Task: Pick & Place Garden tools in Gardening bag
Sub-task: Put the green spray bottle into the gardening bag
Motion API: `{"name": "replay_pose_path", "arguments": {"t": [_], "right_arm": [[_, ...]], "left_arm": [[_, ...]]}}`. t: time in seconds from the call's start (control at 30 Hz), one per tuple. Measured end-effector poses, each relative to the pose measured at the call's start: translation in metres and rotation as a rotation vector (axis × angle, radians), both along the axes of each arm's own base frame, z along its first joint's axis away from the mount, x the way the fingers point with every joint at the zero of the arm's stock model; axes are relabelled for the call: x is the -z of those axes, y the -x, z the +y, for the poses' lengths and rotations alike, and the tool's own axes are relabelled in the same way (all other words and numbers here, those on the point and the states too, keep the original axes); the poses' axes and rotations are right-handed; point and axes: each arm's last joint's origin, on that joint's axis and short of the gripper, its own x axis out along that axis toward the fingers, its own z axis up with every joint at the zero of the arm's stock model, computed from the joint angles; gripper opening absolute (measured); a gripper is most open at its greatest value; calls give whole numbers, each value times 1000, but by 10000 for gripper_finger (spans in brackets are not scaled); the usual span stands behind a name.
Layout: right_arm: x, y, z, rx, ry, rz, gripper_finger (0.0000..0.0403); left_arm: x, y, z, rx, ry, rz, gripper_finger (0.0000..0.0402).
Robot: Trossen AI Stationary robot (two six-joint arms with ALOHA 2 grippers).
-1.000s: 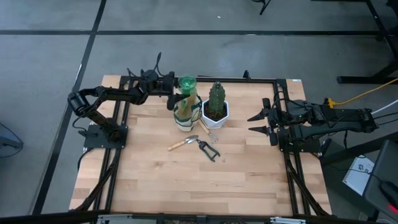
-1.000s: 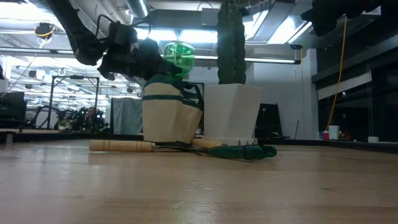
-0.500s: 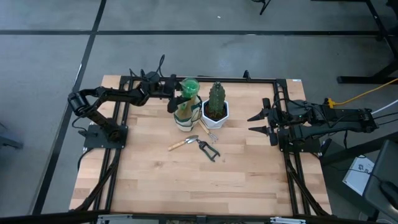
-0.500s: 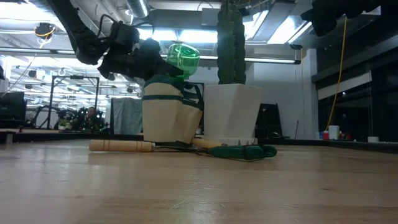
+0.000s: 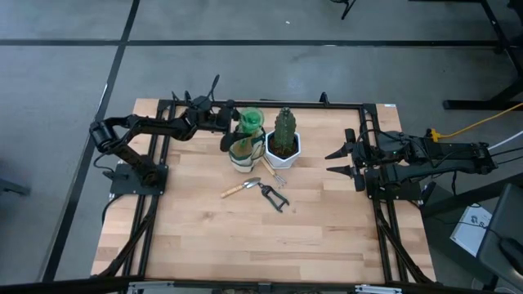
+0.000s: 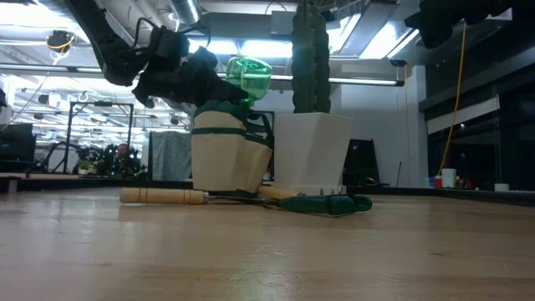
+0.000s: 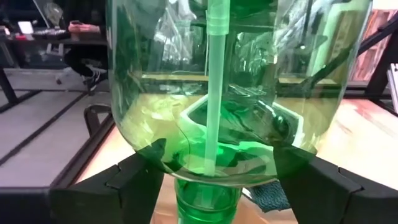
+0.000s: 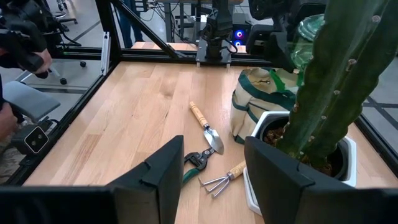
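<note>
The translucent green spray bottle (image 5: 249, 121) stands neck down in the beige gardening bag (image 5: 239, 153), its upper end (image 6: 248, 75) tilted above the rim. My left gripper (image 7: 217, 165) reaches in level from the table's left, its fingers wide apart on either side of the bottle's narrowing lower part. On the table in front of the bag lie the wooden-handled trowel (image 5: 241, 189), the pruning shears (image 5: 274, 198) and the hand fork (image 5: 274, 171). My right gripper (image 5: 330, 161) waits open at the table's right side. My left gripper has its fingers (image 7: 134, 177) level beside the bottle's shoulder (image 7: 155, 146), just above the neck, one on each side. I cannot tell whether they touch the bottle. The bottle's neck end sits down in the bag.
A green cactus in a white hexagonal pot (image 5: 283, 140) stands right beside the bag, toward the table's right. Black frame rails (image 5: 155, 204) run along the table's sides. Bare wooden tabletop (image 5: 261, 237) stretches toward the near edge.
The spray bottle's upper end has tilted slightly toward the cactus and the table's near edge, while its lower end has stayed in the bag.
</note>
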Motion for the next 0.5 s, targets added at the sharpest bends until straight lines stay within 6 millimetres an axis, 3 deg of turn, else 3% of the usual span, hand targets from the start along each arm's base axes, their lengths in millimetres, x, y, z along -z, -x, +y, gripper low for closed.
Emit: {"name": "replay_pose_path", "arguments": {"t": [0.5], "right_arm": [[0,0,0,-1,0,0,172]], "left_arm": [[-13,8,-5,-9,7,4,294]]}}
